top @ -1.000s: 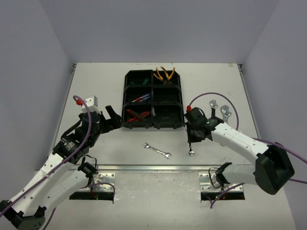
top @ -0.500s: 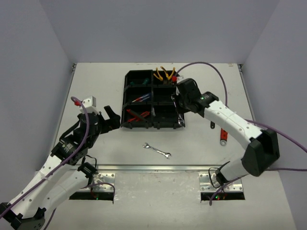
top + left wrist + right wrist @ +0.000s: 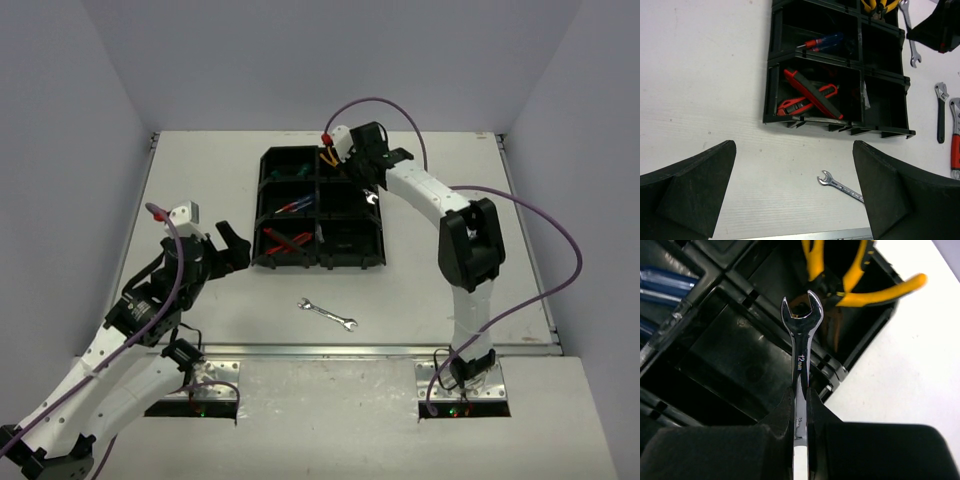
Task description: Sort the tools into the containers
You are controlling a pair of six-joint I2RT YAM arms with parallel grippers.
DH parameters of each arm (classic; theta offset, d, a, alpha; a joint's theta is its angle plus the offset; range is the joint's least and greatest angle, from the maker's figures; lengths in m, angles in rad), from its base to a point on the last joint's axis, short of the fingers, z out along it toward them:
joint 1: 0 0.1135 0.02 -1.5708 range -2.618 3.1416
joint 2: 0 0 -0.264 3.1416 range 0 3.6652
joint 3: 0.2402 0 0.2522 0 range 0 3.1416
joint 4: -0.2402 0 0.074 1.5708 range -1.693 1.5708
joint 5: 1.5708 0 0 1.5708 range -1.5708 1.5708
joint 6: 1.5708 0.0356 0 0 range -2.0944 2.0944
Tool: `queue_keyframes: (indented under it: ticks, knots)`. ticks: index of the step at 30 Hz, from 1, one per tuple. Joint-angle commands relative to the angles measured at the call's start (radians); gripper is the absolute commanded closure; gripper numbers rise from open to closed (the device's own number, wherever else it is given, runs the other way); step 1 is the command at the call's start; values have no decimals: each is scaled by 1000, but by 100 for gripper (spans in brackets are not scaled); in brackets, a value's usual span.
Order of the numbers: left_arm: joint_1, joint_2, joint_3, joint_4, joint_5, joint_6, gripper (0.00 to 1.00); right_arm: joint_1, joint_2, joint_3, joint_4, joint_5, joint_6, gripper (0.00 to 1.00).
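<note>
My right gripper (image 3: 368, 182) is shut on a silver 12 mm wrench (image 3: 801, 340) and holds it over the right column of the black tray (image 3: 318, 264), near the divider by the yellow pliers (image 3: 865, 285). In the left wrist view the held wrench (image 3: 911, 47) hangs beside the tray's far right side. My left gripper (image 3: 232, 246) is open and empty, left of the tray's near corner. A second silver wrench (image 3: 328, 314) lies on the table in front of the tray; it also shows in the left wrist view (image 3: 840, 184).
A red-black utility knife (image 3: 812, 95) and a second red one (image 3: 800, 104) lie in the near left compartment, and blue and red screwdrivers (image 3: 826, 42) in the middle left one. Two adjustable wrenches (image 3: 940, 112), one red-handled (image 3: 955, 147), lie right of the tray.
My right arm has carried the wrench from the table's near right, across the tray's right side, up to its far right compartments. The left arm has barely moved.
</note>
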State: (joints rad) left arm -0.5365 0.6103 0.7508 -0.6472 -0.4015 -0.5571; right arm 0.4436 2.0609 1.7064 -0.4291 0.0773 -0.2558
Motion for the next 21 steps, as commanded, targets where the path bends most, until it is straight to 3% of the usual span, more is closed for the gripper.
queue_keyframes:
  ticks: [1,4,6,9,13,14,15,18,21]
  knots:
    - [-3,-24,-11,54,19,15,0,-22,-48,-62,142,-169,-189,100]
    - [-3,-23,-12,59,26,22,0,-29,-86,-148,191,-272,-203,99]
    - [-3,-21,-13,61,29,24,0,-31,-106,-198,219,-308,-212,92]
    - [-3,-16,-13,61,34,27,0,-32,-123,-235,242,-297,-217,60]
    - [-3,-13,-13,63,35,28,0,-31,-145,-214,236,-256,-170,42]
    - [-3,-12,-14,63,34,27,0,-31,-161,-199,226,-251,-142,9]
    - [-3,-11,-14,63,32,26,0,-31,-180,-181,212,-256,-129,3]
    - [-3,-4,-14,61,29,25,0,-27,-220,-110,144,-263,-49,1]
    - [-3,-1,-8,50,5,18,0,-16,-257,-36,29,-222,134,1]
